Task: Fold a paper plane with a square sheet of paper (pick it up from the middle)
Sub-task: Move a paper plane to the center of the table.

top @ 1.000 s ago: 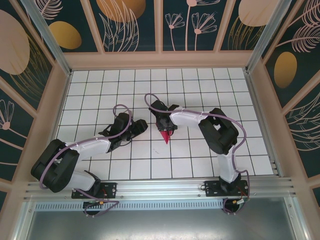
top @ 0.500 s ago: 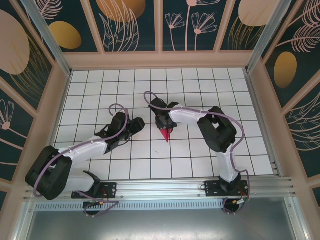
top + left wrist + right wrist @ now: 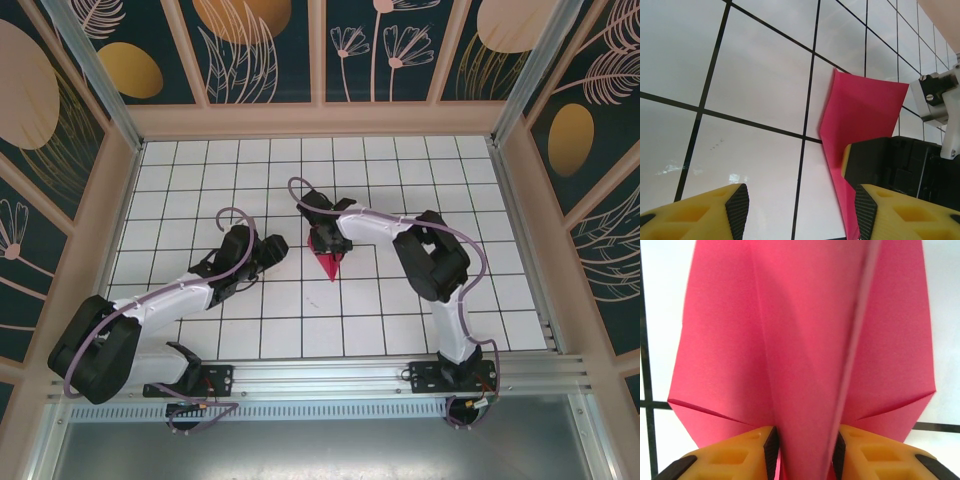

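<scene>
Paper plane (image 3: 331, 265) is over the middle of the tabletop, nose toward the near edge, with its centre keel between the part-open fingers of the right gripper (image 3: 804, 440), probably to hold the crease tight while the wings splay. Left gripper (image 3: 797, 210) hangs just left of it, part open and empty, probably ready to assist.

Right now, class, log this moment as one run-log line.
left fingers: open, empty | right fingers: part open around paper plane at centre fold | stage: dart folded

paper plane (image 3: 805, 340), between right end effector's part-open fingers
</scene>
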Available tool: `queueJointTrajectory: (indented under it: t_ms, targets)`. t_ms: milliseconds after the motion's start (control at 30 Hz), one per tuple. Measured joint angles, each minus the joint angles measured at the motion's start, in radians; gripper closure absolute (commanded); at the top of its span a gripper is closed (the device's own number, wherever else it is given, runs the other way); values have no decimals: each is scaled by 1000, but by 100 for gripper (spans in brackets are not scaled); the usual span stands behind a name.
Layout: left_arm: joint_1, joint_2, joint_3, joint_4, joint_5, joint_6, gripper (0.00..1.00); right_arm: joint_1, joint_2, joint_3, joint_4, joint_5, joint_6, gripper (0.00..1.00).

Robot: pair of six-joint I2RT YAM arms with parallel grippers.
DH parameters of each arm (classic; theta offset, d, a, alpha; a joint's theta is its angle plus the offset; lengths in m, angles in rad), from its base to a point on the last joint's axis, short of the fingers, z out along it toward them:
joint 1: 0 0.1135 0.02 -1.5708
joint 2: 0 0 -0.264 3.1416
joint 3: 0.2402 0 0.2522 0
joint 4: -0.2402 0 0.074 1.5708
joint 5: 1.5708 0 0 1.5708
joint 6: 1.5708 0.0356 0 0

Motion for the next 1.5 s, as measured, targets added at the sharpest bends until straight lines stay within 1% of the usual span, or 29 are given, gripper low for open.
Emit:
queueJointTrajectory:
  t_ms: [100,333,367,400,600,700,800,833,867,900,933,967,1000,1033,1067,1100,1133,1200,1233,1333,1367,1433,1500]
  targets:
    - [0,0,1,-3,-8,3,39,-2,1,17,-23,18,-2,59]
    - [0,0,1,-10,-11,3,39,-2,1,41,-60,37,-19,58]
    - [0,0,2,-10,-11,3,39,-2,1,43,-65,37,-19,50]
    - [0,0,3,-10,-11,3,39,-2,0,45,-68,40,-17,45]
    - [0,0,18,-19,-11,15,39,-2,-38,56,-91,65,-23,44]
    - [0,0,19,-24,-20,26,37,-1,-114,56,-92,94,-23,44]
    - [0,-14,19,-37,-50,40,35,1,-237,48,-79,168,-26,43]
    - [0,-25,21,-49,-69,51,34,1,-302,18,-42,208,-31,42]
    - [0,-38,22,-61,-90,64,32,0,-370,-23,-6,244,-38,37]
    - [0,-56,25,-78,-120,83,28,-3,-455,-79,37,287,-45,35]
    - [0,-77,28,-94,-155,105,24,-13,-539,-142,79,327,-53,35]
    - [2,-98,32,-109,-192,127,19,-29,-613,-201,119,360,-61,33]
    - [5,-124,33,-121,-238,157,11,-58,-685,-265,159,395,-65,32]
    - [11,-152,34,-130,-287,188,4,-102,-745,-333,205,429,-71,32]
    - [23,-177,33,-138,-328,212,2,-145,-783,-388,245,451,-76,30]
    - [41,-206,31,-139,-373,241,2,-206,-815,-454,289,475,-80,27]
    - [69,-241,24,-134,-419,277,2,-272,-830,-520,340,492,-95,26]
    - [119,-293,2,-119,-489,336,1,-389,-827,-647,442,506,-131,23]
    - [147,-316,-17,-103,-523,378,2,-442,-818,-718,505,509,-157,24]
    - [209,-336,-79,-40,-596,480,2,-546,-796,-898,674,475,-228,23]
    - [232,-330,-94,-27,-601,502,2,-570,-793,-941,731,454,-246,22]
    - [298,-301,-123,9,-604,541,2,-615,-787,-1009,858,399,-292,22]
    - [346,-266,-148,69,-619,582,2,-641,-770,-1047,985,348,-340,22]
